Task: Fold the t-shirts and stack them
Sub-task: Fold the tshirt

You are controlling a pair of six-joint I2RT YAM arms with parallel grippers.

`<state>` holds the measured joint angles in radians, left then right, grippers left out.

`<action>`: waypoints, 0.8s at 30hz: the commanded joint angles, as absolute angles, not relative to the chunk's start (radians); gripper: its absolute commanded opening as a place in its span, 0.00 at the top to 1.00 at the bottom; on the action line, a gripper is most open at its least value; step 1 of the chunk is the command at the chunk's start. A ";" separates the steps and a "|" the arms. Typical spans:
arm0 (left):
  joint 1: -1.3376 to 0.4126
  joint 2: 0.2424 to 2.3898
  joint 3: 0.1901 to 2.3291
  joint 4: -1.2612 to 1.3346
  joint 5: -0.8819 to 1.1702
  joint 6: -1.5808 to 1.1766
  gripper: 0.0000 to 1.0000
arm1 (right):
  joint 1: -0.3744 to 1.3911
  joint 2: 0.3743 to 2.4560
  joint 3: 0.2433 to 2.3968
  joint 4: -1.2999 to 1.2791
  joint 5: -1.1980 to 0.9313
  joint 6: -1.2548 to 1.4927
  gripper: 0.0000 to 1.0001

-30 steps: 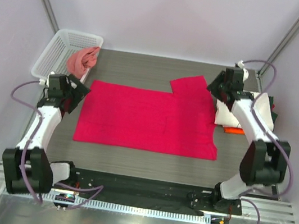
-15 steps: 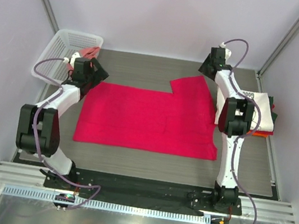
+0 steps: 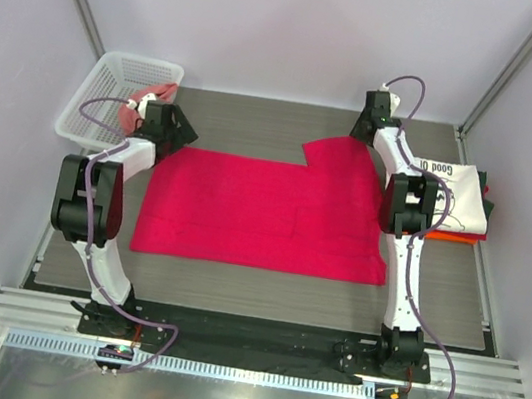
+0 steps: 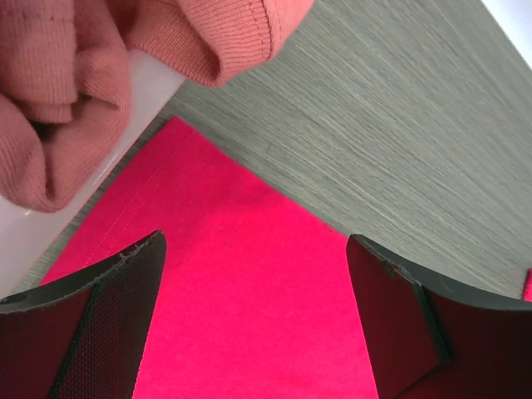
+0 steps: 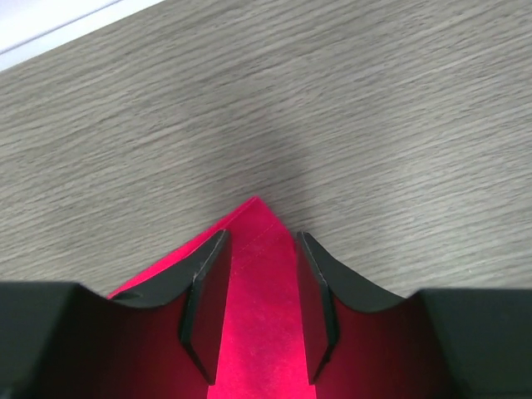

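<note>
The large crimson t-shirt (image 3: 264,214) lies spread flat on the table, one sleeve pointing to the far right. My left gripper (image 3: 178,131) is open wide just above the shirt's far left corner (image 4: 249,283), with nothing between its fingers. My right gripper (image 3: 362,132) is over the tip of the sleeve (image 5: 259,249). Its fingers (image 5: 204,291) stand one on each side of the tip with a narrow gap, and the cloth lies flat between them. A white t-shirt with black lettering (image 3: 445,187) tops a folded stack at the right edge, with orange and dark cloth beneath.
A white plastic basket (image 3: 99,102) stands at the far left corner with a salmon-pink shirt (image 3: 144,104) hanging over its rim. That shirt (image 4: 58,83) and the basket rim (image 4: 145,96) are close to my left gripper. Grey wood-grain table (image 3: 258,122) shows behind the shirt.
Both arms have stretched toward the back of the table. My left gripper went to the shirt's far left corner, and my right gripper came down to the sleeve tip.
</note>
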<state>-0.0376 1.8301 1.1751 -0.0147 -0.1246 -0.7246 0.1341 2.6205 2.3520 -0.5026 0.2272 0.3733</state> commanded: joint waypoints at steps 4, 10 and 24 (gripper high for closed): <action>-0.048 1.832 1.239 -0.048 -0.201 -0.660 0.11 | 0.144 2.632 2.371 -0.518 0.236 0.342 0.66; -0.064 1.839 1.270 -0.080 -0.262 -0.611 0.12 | 0.144 2.645 2.384 -0.518 0.264 0.336 0.97; -0.113 2.048 1.532 -0.250 -0.333 -0.492 0.34 | 0.103 2.615 2.346 -0.514 0.321 0.365 0.99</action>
<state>-0.1017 1.9911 1.4586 -0.1745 -0.2928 -0.5388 0.1230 2.6236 2.3516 -0.5083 0.2970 0.3527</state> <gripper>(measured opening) 0.671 0.025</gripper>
